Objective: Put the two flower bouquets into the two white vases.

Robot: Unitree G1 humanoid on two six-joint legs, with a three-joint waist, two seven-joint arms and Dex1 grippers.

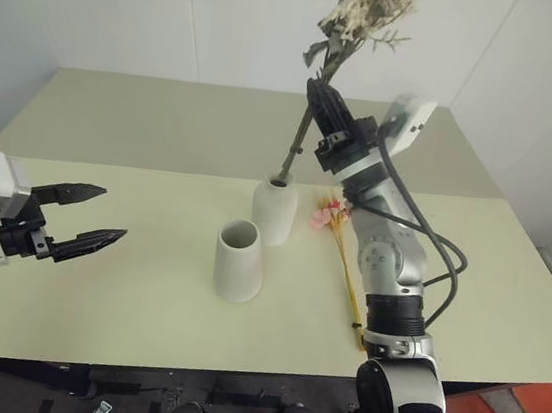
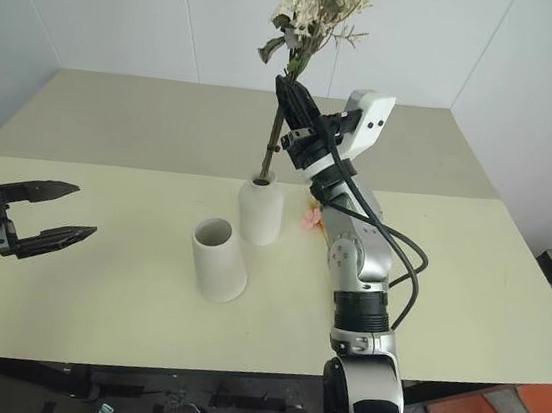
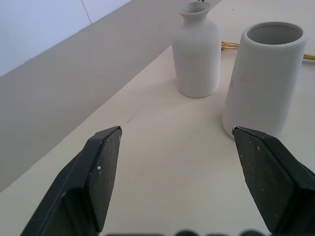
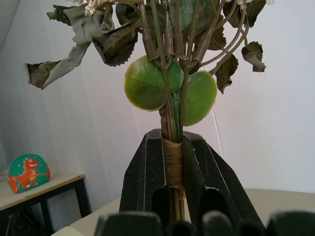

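White bottle vase (image 1: 275, 209) has the bushy bouquet's (image 1: 365, 11) stem tip at its narrow mouth, my right gripper (image 1: 321, 99) clamped on the stem above it. Releasing now, I risk the top-heavy bouquet tipping the vase. My left gripper (image 1: 84, 213) waits open and empty well left of it; the slim bouquet (image 1: 341, 237) lies just right.

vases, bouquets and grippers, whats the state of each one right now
bushy pink and cream bouquet: held upright, stem tip in the bottle vase's neck
slim red-pink bouquet with straw stems: lying flat on the table
rounded white bottle vase: upright, stem entering
tapered white wide-mouthed vase: upright, empty
right gripper: shut on the bushy stem
left gripper: open, empty
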